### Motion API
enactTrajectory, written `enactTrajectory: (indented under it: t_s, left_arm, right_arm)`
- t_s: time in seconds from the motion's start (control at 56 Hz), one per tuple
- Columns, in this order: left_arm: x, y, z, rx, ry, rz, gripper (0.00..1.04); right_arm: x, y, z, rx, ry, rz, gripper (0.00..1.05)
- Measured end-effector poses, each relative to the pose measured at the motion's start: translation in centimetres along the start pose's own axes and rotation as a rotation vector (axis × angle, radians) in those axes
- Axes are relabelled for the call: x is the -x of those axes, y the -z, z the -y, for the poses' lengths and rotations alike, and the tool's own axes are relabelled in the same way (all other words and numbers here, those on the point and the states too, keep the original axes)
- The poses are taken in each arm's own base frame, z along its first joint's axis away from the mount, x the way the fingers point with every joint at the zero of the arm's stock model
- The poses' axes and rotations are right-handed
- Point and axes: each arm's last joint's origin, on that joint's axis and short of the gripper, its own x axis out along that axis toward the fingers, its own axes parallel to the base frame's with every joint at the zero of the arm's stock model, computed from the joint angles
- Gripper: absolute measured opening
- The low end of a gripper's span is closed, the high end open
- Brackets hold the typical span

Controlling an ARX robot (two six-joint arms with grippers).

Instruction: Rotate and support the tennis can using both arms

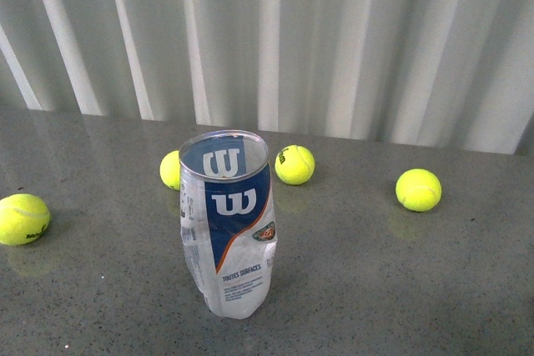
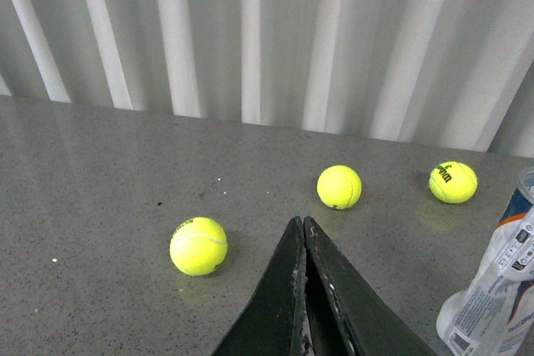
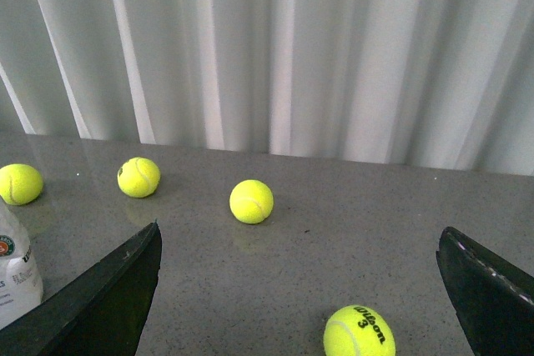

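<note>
Left wrist view: the left gripper (image 2: 302, 235) shows its two black tapered fingers (image 2: 279, 289) pressed together along their length, tips meeting — closed, with nothing between them. It hangs over the speckled grey stone tabletop (image 2: 100, 172), apart from every object. In the right wrist view, the right gripper (image 3: 300, 289) has its two black fingers (image 3: 108, 289) spread wide, one at each side of the picture — fully apart and holding nothing.

Outward from the fingers: the clear plastic tennis can (image 1: 227, 223) with the blue-and-white "W" label and silver rim stands upright on the tabletop, near the front edge and roughly central in the front view. Its open mouth faces up; its lower body looks creased. It appears at the edge of each wrist picture, which places it between the two grippers, touching neither.

Yellow tennis balls lie loose around it. The front view shows four: one far left (image 1: 22, 219), one partly hidden behind the can (image 1: 171, 169), one just behind it to the right (image 1: 294, 164), one well to the right (image 1: 418, 189). The right wrist view shows a further ball marked "3" (image 3: 359, 331) close to that gripper. A white pleated curtain (image 1: 334, 39) closes the background.

Task status, as a judgement: not begun. No arm appears in the front view and neither gripper contacts the can. Remaining — approach from both sides, grasp or brace the can, rotate it while supported.
</note>
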Motion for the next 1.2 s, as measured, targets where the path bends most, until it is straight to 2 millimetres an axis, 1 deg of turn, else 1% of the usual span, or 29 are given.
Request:
enactTrajectory:
  t_s: [0.089,0.161,0.232,0.304,0.429,0.858,1.197]
  left_arm:
    - [0.4,0.1,0.3,0.001,0.003,0.001,0.04]
    - [0.7,0.6,0.6,0.0,0.005,0.014,0.04]
    - [0.9,0.5,0.8,0.0,0.001,0.023,0.04]
    - [1.2,0.4,1.5,0.003,-0.021,0.022,0.04]
    - [1.7,0.2,1.9,0.004,0.007,0.033,0.04]
    - [3.0,0.1,1.9,0.004,0.009,0.037,0.04]
    - [3.7,0.2,1.9,0.003,0.009,0.036,0.04]
  right_arm:
    - [0.0,0.0,0.0,0.0,0.0,0.0,0.98]
    - [0.0,0.0,0.0,0.0,0.0,0.0,0.98]
    - [0.0,0.0,0.0,0.0,0.0,0.0,0.98]
    - [0.0,0.0,0.0,0.0,0.0,0.0,0.98]
    - [0.0,0.0,0.0,0.0,0.0,0.0,0.98]
    - [0.0,0.0,0.0,0.0,0.0,0.0,0.98]
    - [0.0,0.0,0.0,0.0,0.0,0.0,0.98]
